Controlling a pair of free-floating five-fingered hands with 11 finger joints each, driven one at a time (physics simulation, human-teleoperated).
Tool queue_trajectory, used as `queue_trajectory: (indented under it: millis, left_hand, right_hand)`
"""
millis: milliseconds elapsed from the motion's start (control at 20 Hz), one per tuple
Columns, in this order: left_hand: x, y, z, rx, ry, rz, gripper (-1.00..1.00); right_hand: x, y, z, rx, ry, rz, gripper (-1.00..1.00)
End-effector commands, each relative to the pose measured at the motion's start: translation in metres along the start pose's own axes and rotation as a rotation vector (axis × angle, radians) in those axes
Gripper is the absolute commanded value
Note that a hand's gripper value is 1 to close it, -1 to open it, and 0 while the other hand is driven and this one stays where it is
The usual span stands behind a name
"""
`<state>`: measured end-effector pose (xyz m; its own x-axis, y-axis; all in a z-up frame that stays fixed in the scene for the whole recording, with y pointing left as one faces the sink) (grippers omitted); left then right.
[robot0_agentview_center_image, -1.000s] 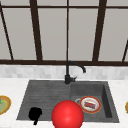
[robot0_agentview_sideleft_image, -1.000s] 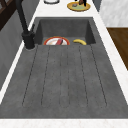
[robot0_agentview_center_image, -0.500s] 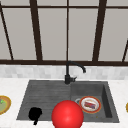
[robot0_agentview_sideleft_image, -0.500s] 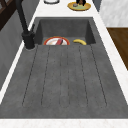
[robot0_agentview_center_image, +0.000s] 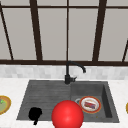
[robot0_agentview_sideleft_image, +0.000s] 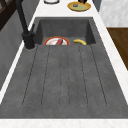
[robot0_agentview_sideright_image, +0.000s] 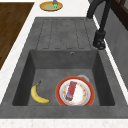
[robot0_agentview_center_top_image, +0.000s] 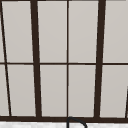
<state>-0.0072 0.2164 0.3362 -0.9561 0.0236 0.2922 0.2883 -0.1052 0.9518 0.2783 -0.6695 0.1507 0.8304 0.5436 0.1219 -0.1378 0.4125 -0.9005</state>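
A black hand hovers low at the front left, over the sink's ribbed draining board; being at the picture's left, it is the left hand. Just right of it a large red ball sits at the front edge and hides part of the sink. In the basin lies a red-rimmed plate with a red item on it. A banana lies beside the plate on the basin floor.
A black faucet stands behind the sink, below a dark-framed window. A yellow plate with something green sits on the white counter left of the sink. Another yellow dish is on the right counter.
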Motion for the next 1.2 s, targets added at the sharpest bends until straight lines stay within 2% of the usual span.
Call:
queue_trajectory:
  millis: [0,200,350,400,450,950,1150]
  left_hand:
    - [0.0,0.0,0.0,0.0,0.0,0.0,0.0]
    - [0.0,0.0,0.0,0.0,0.0,0.0,0.0]
    - [0.0,0.0,0.0,0.0,0.0,0.0,0.0]
    - [0.0,0.0,0.0,0.0,0.0,0.0,0.0]
    - [0.0,0.0,0.0,0.0,0.0,0.0,0.0]
    - [0.0,0.0,0.0,0.0,0.0,0.0,0.0]
    - [0.0,0.0,0.0,0.0,0.0,0.0,0.0]
  right_hand:
    - [0.002,-0.003,0.028,-0.031,-0.015,-0.027,1.0]
    - [0.015,-0.025,0.05,0.027,0.024,-0.026,1.0]
    - [0.023,-0.037,0.071,0.021,0.046,-0.025,1.0]
    - [0.032,-0.037,0.077,0.034,0.035,-0.003,1.0]
    - [0.033,-0.04,0.084,0.03,0.038,-0.007,1.0]
    - [0.083,-0.045,0.137,0.004,0.053,-0.01,1.0]
    - [0.111,-0.033,0.154,0.012,0.035,0.011,1.0]
